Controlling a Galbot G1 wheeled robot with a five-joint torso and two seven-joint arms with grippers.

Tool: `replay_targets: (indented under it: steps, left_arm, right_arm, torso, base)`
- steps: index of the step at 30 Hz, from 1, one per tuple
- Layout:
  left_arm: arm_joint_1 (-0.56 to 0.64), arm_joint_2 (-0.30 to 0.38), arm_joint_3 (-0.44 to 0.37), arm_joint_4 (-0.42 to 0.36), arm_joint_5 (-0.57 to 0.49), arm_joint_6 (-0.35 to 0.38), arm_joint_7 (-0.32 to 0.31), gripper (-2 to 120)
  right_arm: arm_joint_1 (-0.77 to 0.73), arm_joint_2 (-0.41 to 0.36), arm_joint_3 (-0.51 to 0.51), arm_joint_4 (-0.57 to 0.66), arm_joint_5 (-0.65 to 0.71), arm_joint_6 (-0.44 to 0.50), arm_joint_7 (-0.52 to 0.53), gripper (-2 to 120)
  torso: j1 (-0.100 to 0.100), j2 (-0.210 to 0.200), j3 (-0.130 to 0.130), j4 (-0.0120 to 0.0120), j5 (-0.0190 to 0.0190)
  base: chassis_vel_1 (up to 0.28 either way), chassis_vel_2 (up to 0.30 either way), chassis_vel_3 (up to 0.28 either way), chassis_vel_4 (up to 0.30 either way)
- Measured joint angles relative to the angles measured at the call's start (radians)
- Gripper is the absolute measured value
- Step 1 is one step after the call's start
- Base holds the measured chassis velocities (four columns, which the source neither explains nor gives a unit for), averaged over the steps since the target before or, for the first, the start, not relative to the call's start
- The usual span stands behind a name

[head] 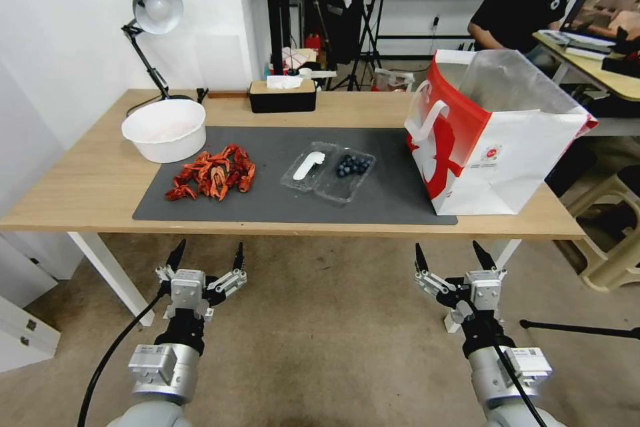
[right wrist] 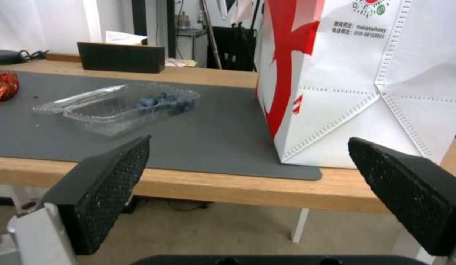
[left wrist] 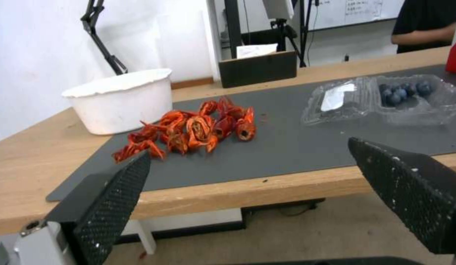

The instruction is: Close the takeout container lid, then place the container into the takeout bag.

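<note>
Hovering low-frame with both my left gripper (head: 207,255) and right gripper (head: 450,254) spread wide, I judge the flimsy lid (head: 305,167) could skid the takeout container (head: 329,172) when pushed.

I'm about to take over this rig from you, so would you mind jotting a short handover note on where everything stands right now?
Left hand: open, holding nothing, short of the table's near edge, facing the crayfish shells.
Right hand: open, holding nothing, short of the near edge, below the takeout bag.
Takeout container: lying open mid-mat, blueberries in the half toward the bag, the lid flat beside it, label up.
Takeout bag stands upright and open at the mat's right end.
Done: nothing yet.
Left: close the lid, then put the container in the bag.
</note>
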Motion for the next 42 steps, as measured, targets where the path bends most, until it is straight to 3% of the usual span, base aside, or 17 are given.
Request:
replay_targets:
  steps: [20,26,27,28,33,42]
  left_arm:
    - [0.001,0.001,0.001,-0.002,-0.003,0.002,-0.002,100]
    - [0.03,0.062,0.07,-0.087,-0.109,0.109,-0.072,100]
    - [0.053,0.109,0.122,-0.152,-0.19,0.191,-0.125,100]
    - [0.062,0.125,0.14,-0.175,-0.219,0.22,-0.145,100]
    - [0.053,0.138,0.151,-0.186,-0.275,0.226,-0.168,100]
    - [0.039,0.146,0.162,-0.168,-0.281,0.221,-0.171,100]
  right_arm:
    - [-0.004,0.0,0.001,0.001,0.001,0.0,-0.001,100]
    - [-0.118,-0.001,0.04,0.053,0.037,0.005,-0.062,100]
    - [-0.188,-0.002,0.065,0.083,0.062,0.015,-0.098,100]
    - [-0.202,0.001,0.076,0.089,0.075,0.036,-0.104,100]
    - [-0.194,0.003,0.098,0.098,0.096,0.066,-0.103,100]
    - [-0.178,0.003,0.135,0.102,0.123,0.066,-0.099,100]
  torso:
    - [0.0,0.0,0.0,0.0001,0.0]
    - [0.0,0.0,0.0,-0.0002,0.0001]
    - [0.0,0.0,0.0,-0.0007,-0.0003]
    - [0.0,0.0,0.0,-0.0006,0.0001]
    - [0.0,0.0,0.0,0.0001,0.0]
    - [0.0,0.0,0.0,0.0,0.0001]
  base:
    - [0.0,0.0,0.0,0.0]
    - [0.0,0.0,0.0,0.0]
    - [0.0,0.0,0.0,0.0]
    - [0.0,0.0,0.0,0.0]
    - [0.0,0.0,0.0,0.0]
    - [0.0,0.0,0.0,0.0]
